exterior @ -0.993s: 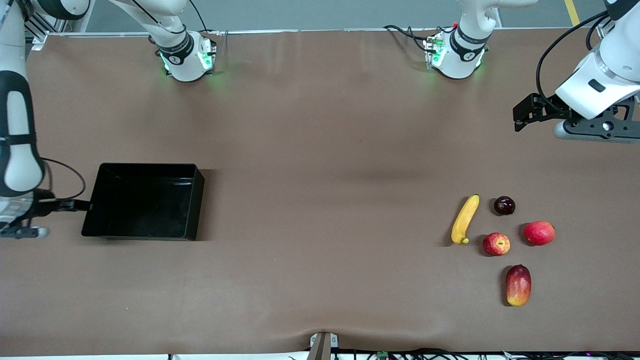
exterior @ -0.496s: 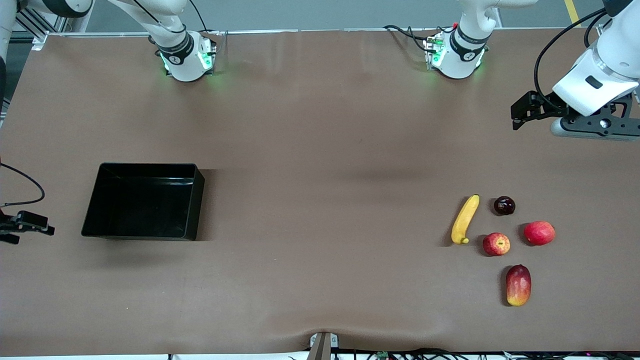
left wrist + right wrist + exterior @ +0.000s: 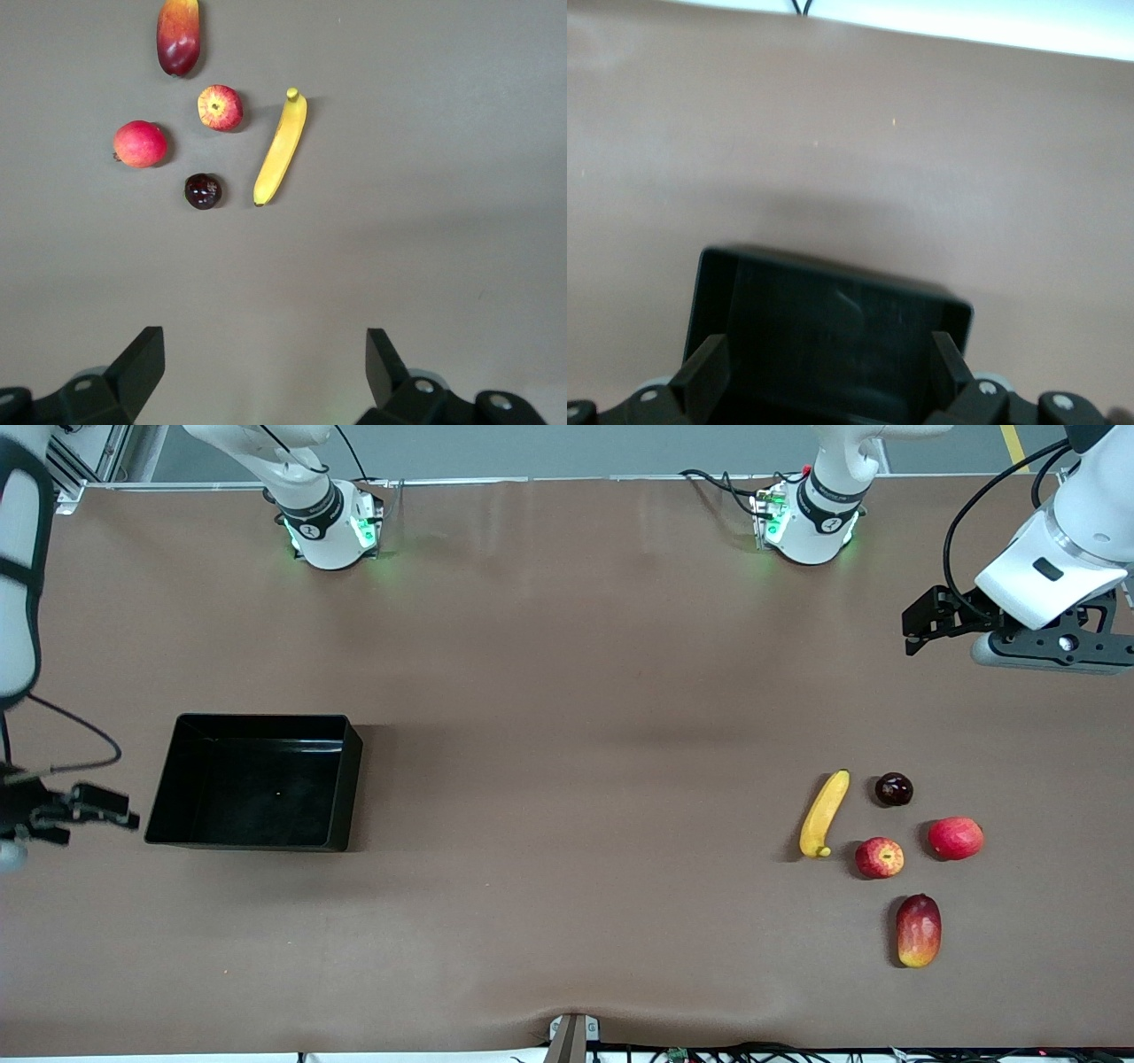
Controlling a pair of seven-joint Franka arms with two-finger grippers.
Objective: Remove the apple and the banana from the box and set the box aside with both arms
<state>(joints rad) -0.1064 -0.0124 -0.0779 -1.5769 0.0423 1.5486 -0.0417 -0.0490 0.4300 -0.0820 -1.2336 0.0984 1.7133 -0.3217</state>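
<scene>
The black box (image 3: 252, 779) lies toward the right arm's end of the table. My right gripper (image 3: 120, 810) hovers open just off the box's outer short wall. In the right wrist view the box (image 3: 833, 319) fills the space past the open right gripper (image 3: 830, 372). The banana (image 3: 824, 813) and the streaked red apple (image 3: 879, 857) lie side by side toward the left arm's end. My left gripper (image 3: 914, 627) hangs open over bare table, apart from them. The left wrist view shows the banana (image 3: 282, 146) and apple (image 3: 220, 108) well away from the open left gripper (image 3: 264, 363).
Three other fruits lie around the apple: a dark plum (image 3: 894, 789), a round red fruit (image 3: 955, 838) and an oblong red-yellow mango (image 3: 918, 930), the one nearest the front camera. The arm bases (image 3: 328, 527) stand along the table's back edge.
The right gripper let go of the box's rim, pulled away toward the table's end, then came back partway. The left gripper barely moved. The box and fruits stayed put.
</scene>
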